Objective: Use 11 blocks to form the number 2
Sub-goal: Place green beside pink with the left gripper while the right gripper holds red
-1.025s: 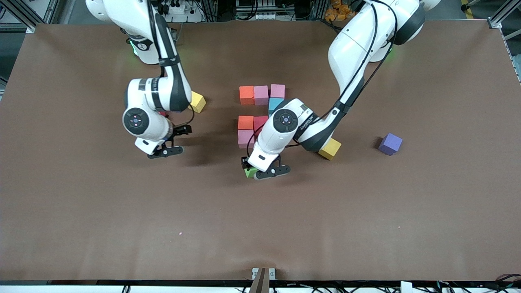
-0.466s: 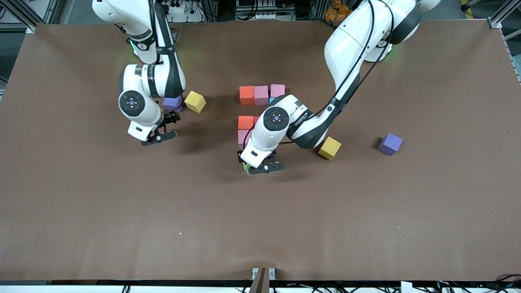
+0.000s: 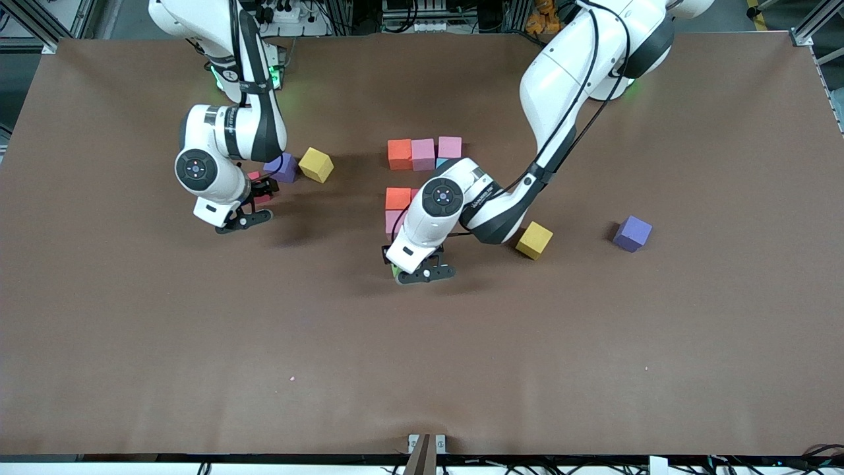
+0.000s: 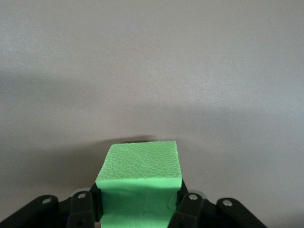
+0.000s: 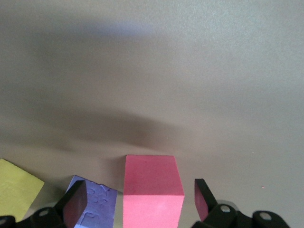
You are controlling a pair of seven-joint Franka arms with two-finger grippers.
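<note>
My left gripper (image 3: 394, 262) is shut on the green cube (image 3: 394, 270), low over the table just on the camera side of a pink cube (image 3: 393, 221). In the left wrist view the green cube (image 4: 140, 173) fills the left gripper (image 4: 140, 209). My right gripper (image 3: 260, 194) is open around a red cube (image 3: 254, 176) that stands on the table beside a purple cube (image 3: 284, 167). In the right wrist view the red cube (image 5: 153, 187) sits between the spread fingers (image 5: 76, 205). An orange cube (image 3: 399, 154) and two pink cubes (image 3: 422, 154) form a row. A light blue cube (image 3: 440, 162) and another red cube (image 3: 397, 197) are partly hidden by the left arm.
A yellow cube (image 3: 316, 164) lies beside the purple one; both show in the right wrist view, yellow (image 5: 16, 192) and purple (image 5: 92, 204). A darker yellow cube (image 3: 534, 240) and a second purple cube (image 3: 632, 233) lie toward the left arm's end.
The right gripper has moved toward its base and now straddles the red cube by the purple one. The left gripper has carried the green cube closer to the pink cube.
</note>
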